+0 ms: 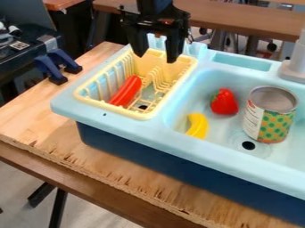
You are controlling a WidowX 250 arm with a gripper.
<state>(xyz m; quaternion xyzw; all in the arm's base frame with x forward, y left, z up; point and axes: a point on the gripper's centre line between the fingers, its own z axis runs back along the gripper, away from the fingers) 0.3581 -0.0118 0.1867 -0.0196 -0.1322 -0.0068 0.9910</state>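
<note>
Yellow rack [113, 108] holds a red toy [125, 91]; black gripper [156, 58] hangs above, fingers spread, empty. Apparently pre-grasp; any pickup needs lowering.

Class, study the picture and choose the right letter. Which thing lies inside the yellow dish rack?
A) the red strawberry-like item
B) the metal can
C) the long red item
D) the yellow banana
C: the long red item lies within the yellow rack, while the other three are in the sink basin.
</note>
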